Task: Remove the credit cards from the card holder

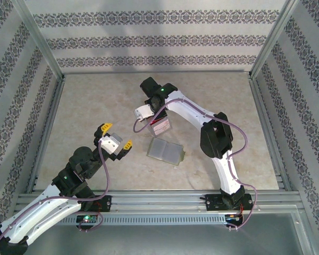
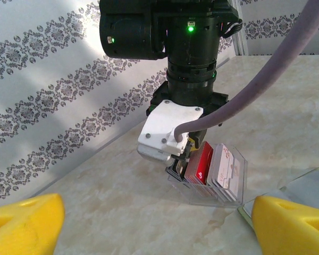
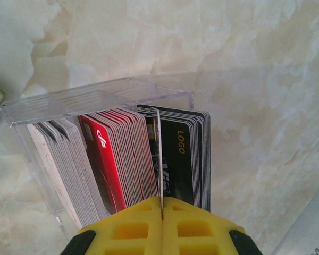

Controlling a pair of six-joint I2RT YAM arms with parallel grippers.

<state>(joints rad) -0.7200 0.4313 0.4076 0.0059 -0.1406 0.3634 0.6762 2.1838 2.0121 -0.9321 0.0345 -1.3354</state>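
The left gripper [image 1: 117, 136] hangs with its yellow fingers spread wide, gripping nothing. To their right, the right gripper [image 3: 161, 211] is pinched tight on one thin card [image 3: 158, 154], held edge-on among the cards standing in a clear box [image 3: 95, 98]. The card holder [image 1: 166, 151] lies open and flat just beside those fingers, touching neither gripper. This looks like the drop-off step. Next the right gripper should release the card, then one gripper should reach back to the sleeves.

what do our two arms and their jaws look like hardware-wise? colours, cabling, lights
Matching pair. The left arm and right arm have white shell links, black joint housings and a lilac cable routed along the outside. Small green lights glow on the black joints. Each wrist ends in a white block. The jaws are yellow moulded plastic with rectangular recesses.
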